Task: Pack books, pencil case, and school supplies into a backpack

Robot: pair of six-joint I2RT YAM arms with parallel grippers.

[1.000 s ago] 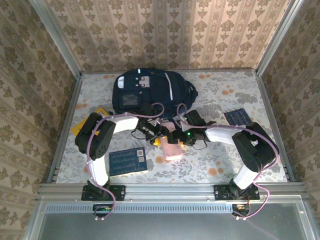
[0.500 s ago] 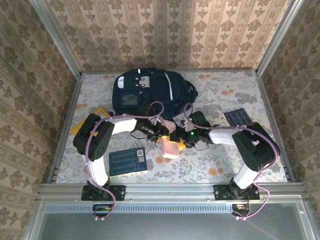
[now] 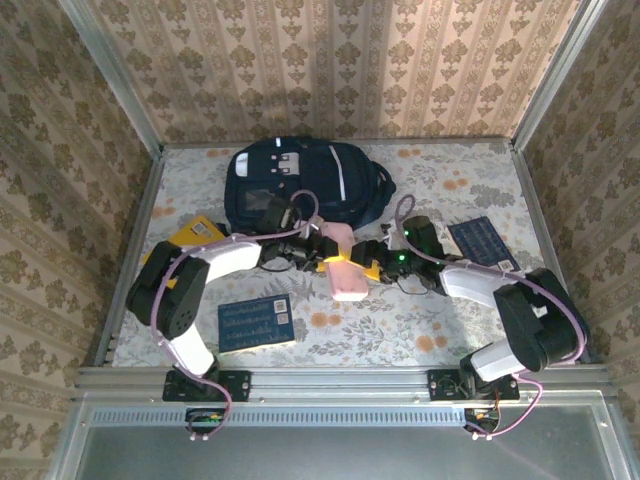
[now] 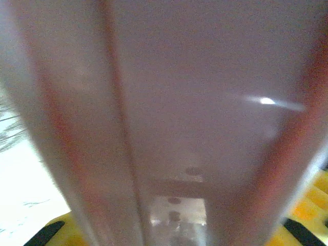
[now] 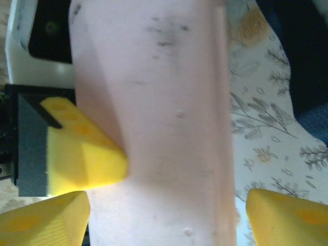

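The pale pink pencil case point(image 3: 347, 274) hangs between my two grippers, just in front of the navy backpack point(image 3: 300, 185). My left gripper point(image 3: 326, 252) is shut on its upper end; one yellow finger point(image 5: 84, 154) presses into the pouch's side. The pouch point(image 4: 195, 102) fills the left wrist view, above the left gripper point(image 4: 174, 230). My right gripper point(image 5: 164, 220) is open, its yellow fingertips point(image 5: 287, 215) standing wide on either side of the pencil case point(image 5: 154, 102). From above, the right gripper point(image 3: 371, 262) sits at the pouch's right side.
A blue book point(image 3: 255, 322) lies near the front left. A yellow book point(image 3: 190, 232) lies partly under the left arm. A dark navy book point(image 3: 482, 238) lies at the right, beside the right arm. The backpack's straps trail toward the grippers.
The left gripper has closed on the pencil case and carried it back toward the backpack. The right gripper's jaws have widened, and the right arm has swung out to the right.
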